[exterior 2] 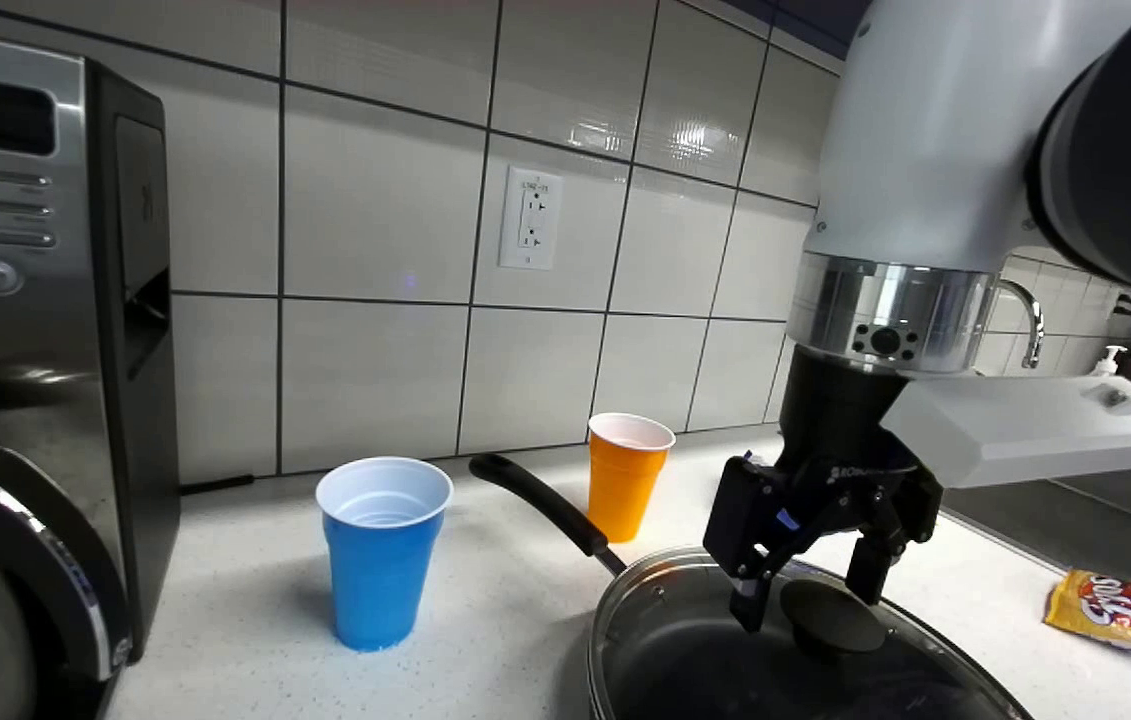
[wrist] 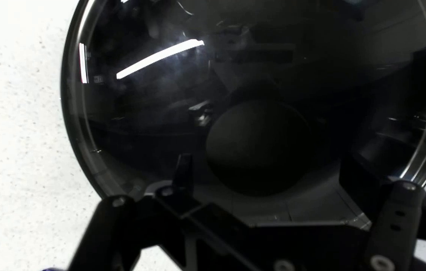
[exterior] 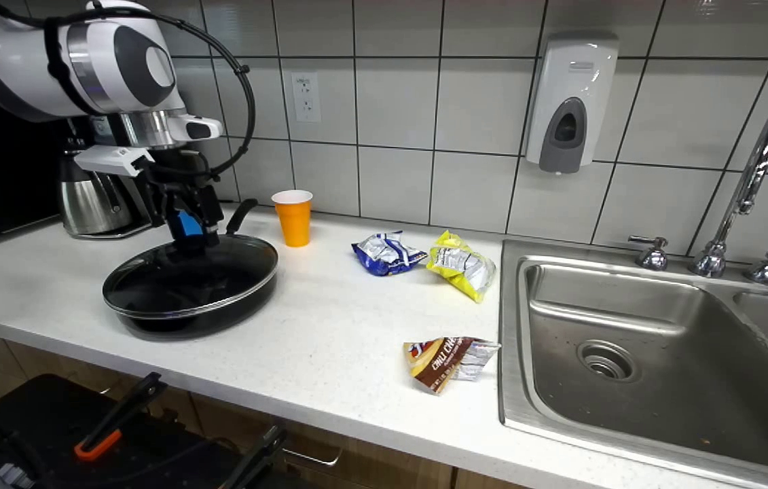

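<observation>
My gripper [exterior: 195, 238] is low over the black pan [exterior: 200, 329] with its glass lid [exterior: 153, 282]. In an exterior view the gripper [exterior 2: 810, 597] has its fingers apart at the lid's round black knob [exterior 2: 833, 617]. In the wrist view the knob [wrist: 257, 146] shows between the open fingers [wrist: 265, 165], with gaps on both sides. The lid [wrist: 141, 109] lies on the pan. The pan's black handle [exterior 2: 540, 500] points to the wall. A blue cup [exterior 2: 383, 565] stands beside the handle; in an exterior view it is mostly hidden behind the gripper.
An orange cup [exterior: 294, 221] stands near the wall. A blue bag [exterior: 387, 255], a yellow bag [exterior: 463, 265] and a brown bag [exterior: 450, 360] lie before the steel sink [exterior: 514, 401] with its faucet [exterior: 740, 197]. A coffee maker [exterior 2: 135, 300] and metal carafe [exterior: 92, 200] stand opposite.
</observation>
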Robot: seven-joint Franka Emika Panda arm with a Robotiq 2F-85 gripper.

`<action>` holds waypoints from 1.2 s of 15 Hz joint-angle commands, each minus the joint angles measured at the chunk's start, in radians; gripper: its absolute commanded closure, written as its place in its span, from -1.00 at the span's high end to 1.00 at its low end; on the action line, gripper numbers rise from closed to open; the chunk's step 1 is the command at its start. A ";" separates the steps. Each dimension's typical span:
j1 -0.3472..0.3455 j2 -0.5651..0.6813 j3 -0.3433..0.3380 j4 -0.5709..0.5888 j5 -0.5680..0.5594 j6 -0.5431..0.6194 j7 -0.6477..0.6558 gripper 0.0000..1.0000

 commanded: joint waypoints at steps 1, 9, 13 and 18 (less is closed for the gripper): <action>-0.012 -0.011 0.006 -0.028 0.007 0.048 0.009 1.00; -0.006 -0.013 0.013 -0.066 0.045 0.104 0.003 1.00; -0.003 -0.032 0.014 -0.081 0.047 0.112 0.007 1.00; -0.003 -0.043 0.014 -0.081 0.036 0.104 0.008 0.47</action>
